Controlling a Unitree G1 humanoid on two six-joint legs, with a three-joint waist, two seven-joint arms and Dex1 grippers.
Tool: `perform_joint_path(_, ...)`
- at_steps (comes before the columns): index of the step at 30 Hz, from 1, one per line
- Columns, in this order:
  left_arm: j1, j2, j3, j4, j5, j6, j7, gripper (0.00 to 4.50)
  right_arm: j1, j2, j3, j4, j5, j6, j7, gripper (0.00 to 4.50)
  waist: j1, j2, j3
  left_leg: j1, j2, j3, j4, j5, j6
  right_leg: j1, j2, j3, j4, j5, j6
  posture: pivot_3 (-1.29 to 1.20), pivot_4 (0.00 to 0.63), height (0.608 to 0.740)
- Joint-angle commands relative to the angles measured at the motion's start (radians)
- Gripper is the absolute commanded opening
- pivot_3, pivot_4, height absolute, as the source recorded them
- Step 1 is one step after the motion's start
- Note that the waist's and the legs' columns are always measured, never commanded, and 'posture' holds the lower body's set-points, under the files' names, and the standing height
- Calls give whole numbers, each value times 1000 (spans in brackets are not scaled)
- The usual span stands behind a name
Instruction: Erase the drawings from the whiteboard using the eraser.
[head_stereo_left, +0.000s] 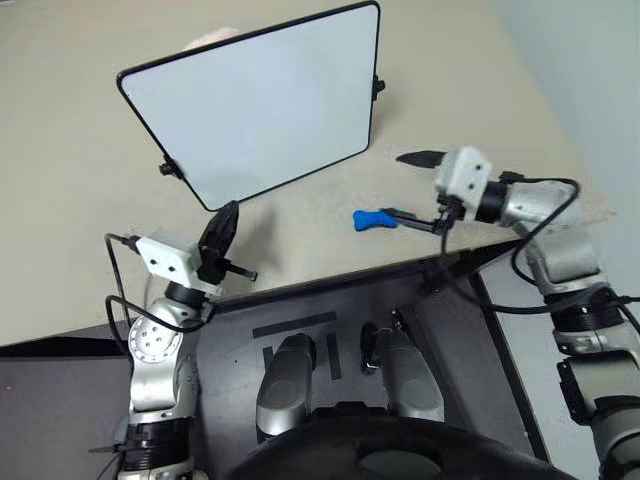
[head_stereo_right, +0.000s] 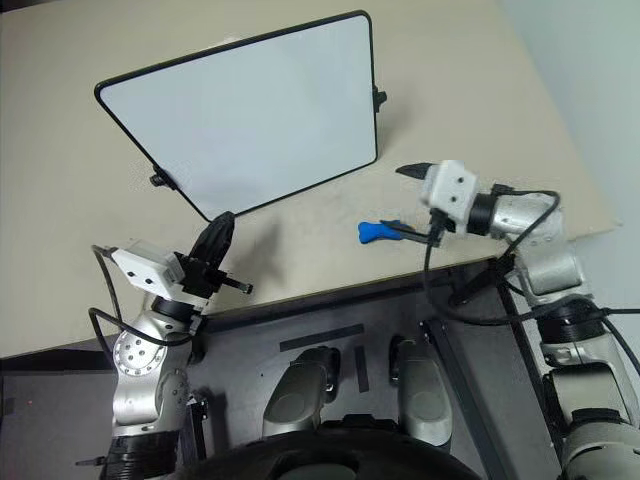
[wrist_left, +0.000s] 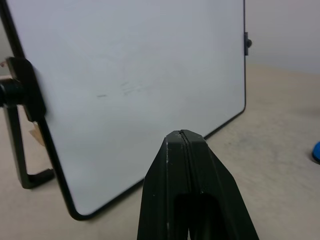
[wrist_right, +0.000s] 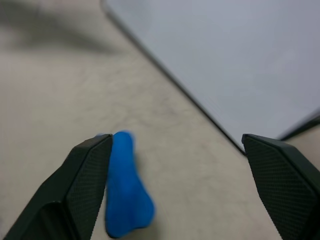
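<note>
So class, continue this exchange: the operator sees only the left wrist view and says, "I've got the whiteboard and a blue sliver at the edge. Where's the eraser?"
Observer: The eraser lies on the table, off the whiteboard's lower right corner.
Operator: Is it held?
Observer: No. The right gripper is open and still short of it.
Operator: Could it fall off?
Observer: It sits close to the table's near edge, but fully on the top.
</note>
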Motion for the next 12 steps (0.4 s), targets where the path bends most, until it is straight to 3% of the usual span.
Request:
perform_joint_path(1, -17, 18, 20, 2, -16, -3, -18, 0, 53, -49, -101, -64, 82, 87, 20, 4405, 2, 0, 0, -2, 0, 0, 0, 0, 0, 0, 0, 0, 0, 0, -1, 0, 150, 740)
perform_joint_path(12, -39, 43, 22, 43, -40, 7, -79, 0, 176, -79, -198, -141, 110, 160, -7, 4405, 3, 0, 0, -3, 0, 1, 0, -2, -5, 0, 0, 0, 0, -4, -2, 0, 150, 740)
